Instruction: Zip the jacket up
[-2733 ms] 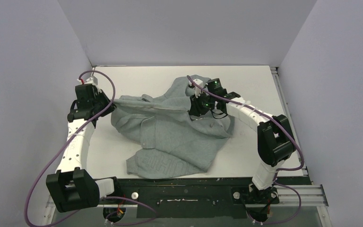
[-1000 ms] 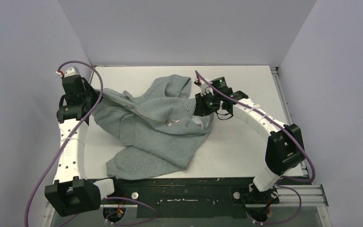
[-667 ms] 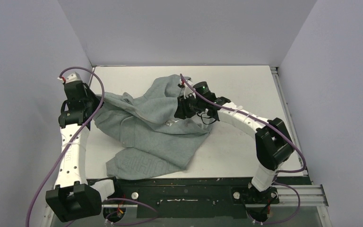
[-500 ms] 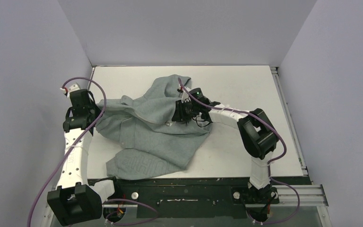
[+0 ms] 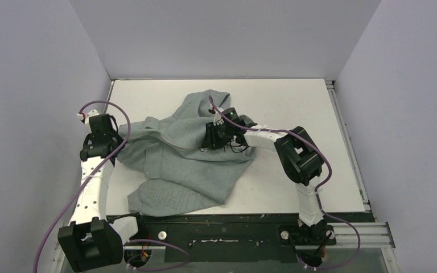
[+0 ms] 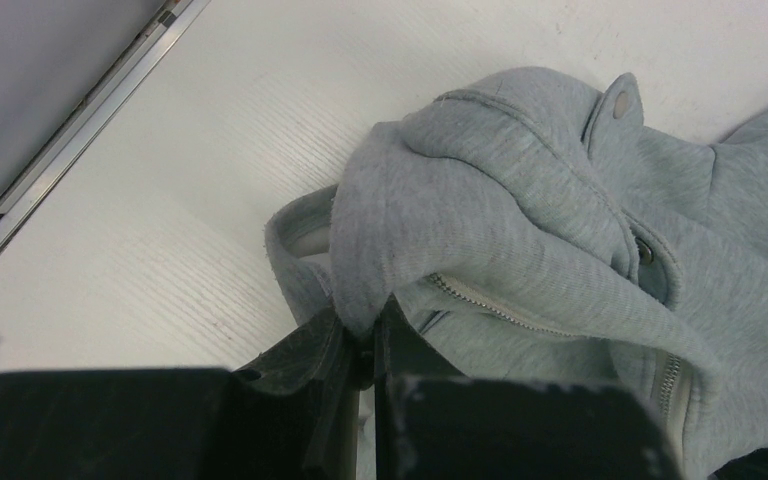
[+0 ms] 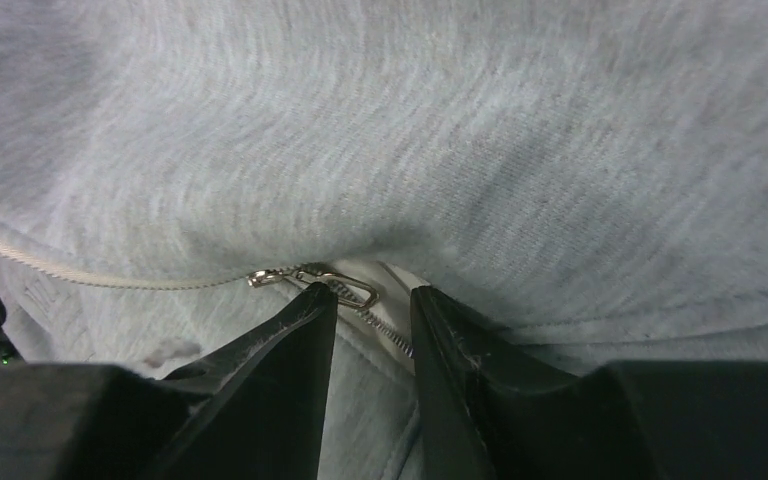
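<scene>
Jacket [image 5: 188, 156] sits bunched in a heap on the white table [image 5: 296, 102], left of centre and not laid flat. One lobe reaches toward the far edge, and a flap with an embossed patch lies toward the near edge. Left gripper [image 5: 118, 138] is at the jacket's left edge, close to the side wall [image 5: 45, 85]. In the wrist view the left gripper [image 6: 372, 335] has its jaws clamped tight on a fold of grey fabric, lifted well off the table [image 6: 160, 200]. The zipper [image 6: 480, 300] runs out of that fold to the right, with a small metal snap [image 6: 619, 108] on the flap above. Right gripper [image 5: 207, 142] is down on the middle of the heap. Its wrist view shows the right gripper [image 7: 370, 300] with jaws parted by a narrow gap and the tips on or just over the cloth — can't tell which. The metal zipper pull [image 7: 315, 280] lies just past the tip of the left-hand finger in that view, and a short run of chain drops from it into the gap. Neither finger looks closed on it, so nothing is gripped there. The pale zipper [image 7: 80, 275] trails off left from the pull across the grey fabric. The two sides of the front meet at the zipper slider.
</scene>
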`<action>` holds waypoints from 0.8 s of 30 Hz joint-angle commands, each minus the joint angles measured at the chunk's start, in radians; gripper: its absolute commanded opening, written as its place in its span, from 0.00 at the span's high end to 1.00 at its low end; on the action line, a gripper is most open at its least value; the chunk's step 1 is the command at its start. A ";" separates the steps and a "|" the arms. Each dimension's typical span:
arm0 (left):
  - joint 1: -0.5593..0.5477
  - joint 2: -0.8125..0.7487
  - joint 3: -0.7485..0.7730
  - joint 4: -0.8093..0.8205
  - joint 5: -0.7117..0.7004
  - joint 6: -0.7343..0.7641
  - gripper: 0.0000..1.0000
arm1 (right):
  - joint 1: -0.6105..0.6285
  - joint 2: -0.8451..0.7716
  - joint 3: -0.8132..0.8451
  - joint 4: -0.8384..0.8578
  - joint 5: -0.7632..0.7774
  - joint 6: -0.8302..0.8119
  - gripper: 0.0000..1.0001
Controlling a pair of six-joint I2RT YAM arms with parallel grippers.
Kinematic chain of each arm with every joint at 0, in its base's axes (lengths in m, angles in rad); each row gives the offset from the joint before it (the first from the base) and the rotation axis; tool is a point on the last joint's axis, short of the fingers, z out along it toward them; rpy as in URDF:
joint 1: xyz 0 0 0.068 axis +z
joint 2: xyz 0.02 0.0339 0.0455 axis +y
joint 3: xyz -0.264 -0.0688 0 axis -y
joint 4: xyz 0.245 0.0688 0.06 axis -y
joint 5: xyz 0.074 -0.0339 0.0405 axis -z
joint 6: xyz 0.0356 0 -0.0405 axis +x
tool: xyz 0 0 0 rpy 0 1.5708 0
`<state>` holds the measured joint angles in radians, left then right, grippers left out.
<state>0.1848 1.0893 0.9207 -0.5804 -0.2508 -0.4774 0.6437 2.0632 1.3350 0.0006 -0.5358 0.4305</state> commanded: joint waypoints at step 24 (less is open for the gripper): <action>0.006 -0.002 -0.004 0.050 0.001 0.026 1.00 | 0.069 0.049 -0.054 0.070 -0.002 -0.059 0.87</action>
<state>0.1848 1.0946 0.9131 -0.5716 -0.2512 -0.4610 0.6891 2.1063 1.3216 0.0494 -0.4889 0.3748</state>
